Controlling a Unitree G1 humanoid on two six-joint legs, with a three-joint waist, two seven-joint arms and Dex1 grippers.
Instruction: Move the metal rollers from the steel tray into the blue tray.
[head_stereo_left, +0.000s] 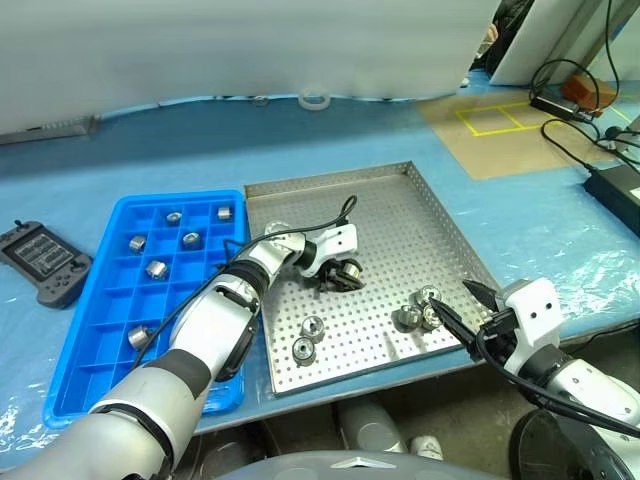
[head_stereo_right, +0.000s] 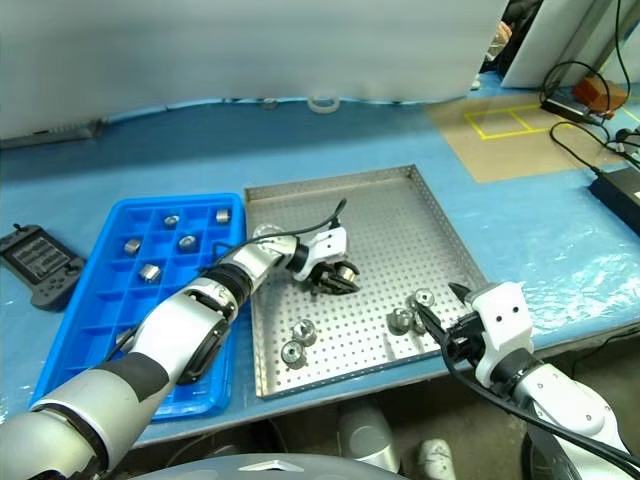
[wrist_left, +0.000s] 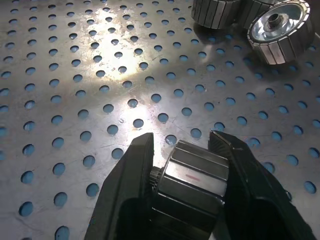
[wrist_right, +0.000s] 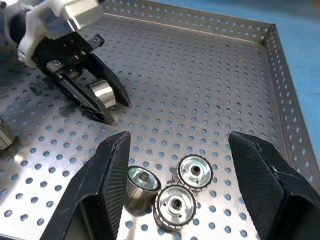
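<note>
- Sitting left of the steel tray (head_stereo_left: 455, 235), touching its left rim: the blue tray (head_stereo_left: 70, 355), already carrying six metal rollers (head_stereo_left: 156, 268) in separate compartments, counted in the left eye view.
- Lying further left of the steel tray, well apart from it: a dark handheld controller (head_stereo_left: 40, 262).
- Clamping one roller (wrist_left: 192, 180) across its two end faces near the middle of the steel tray: the left gripper (head_stereo_left: 343, 275), fingers (wrist_left: 127, 182) closed narrow on the part, just above the perforated floor.
- Resting loose on the steel tray's floor: five more rollers, two (head_stereo_left: 308, 338) near the front rim and a cluster of three (wrist_right: 170, 192) toward the front right corner, touching one another.
- Hovering over that cluster at the steel tray's front right: the right gripper (wrist_right: 175, 170), jaws spread wide, holding nothing.
- Judging the handling: looking like solid metal, so stiff, dense for its size and smooth enough to slip; likely rolling away if nudged on its side.
- Judging the hold: pinching across the outer wall, squarely on the ribbed band, seeming safest, though the left gripper is pinching end to end.
</note>
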